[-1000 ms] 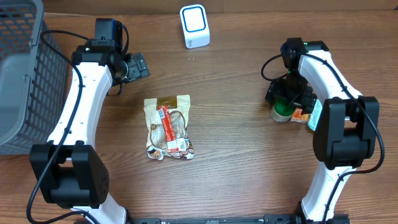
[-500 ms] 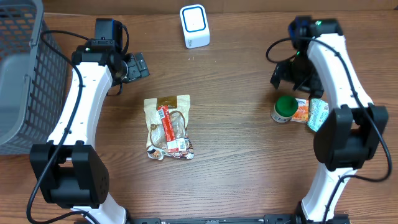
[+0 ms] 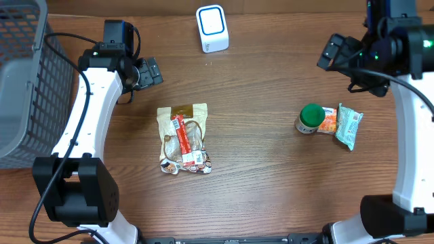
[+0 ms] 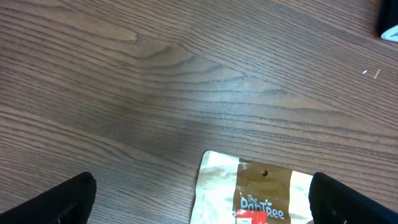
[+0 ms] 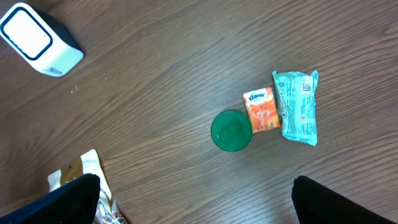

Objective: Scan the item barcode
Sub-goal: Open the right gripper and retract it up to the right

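Note:
A beige snack bag (image 3: 183,139) with a red label lies flat at the table's middle-left; its top edge (image 4: 261,190) shows low in the left wrist view. My left gripper (image 3: 146,72) hovers open beyond the bag, its dark fingertips (image 4: 53,202) wide apart with nothing between them. A green-lidded jar (image 3: 311,116), an orange packet (image 3: 329,120) and a teal packet (image 3: 350,126) lie together at the right. My right gripper (image 3: 344,62) is raised high at the back right, open and empty, above the jar (image 5: 231,130). The white scanner (image 3: 212,28) stands at the back centre.
A grey mesh basket (image 3: 20,81) fills the far left edge. In the right wrist view the scanner (image 5: 37,38) sits top left and the snack bag's corner (image 5: 84,180) bottom left, with bare wood between them and the packets (image 5: 297,107).
My right arm has lifted away from the green-lidded jar and swung toward the back right, uncovering the jar and both packets. The left arm and the bag have not moved.

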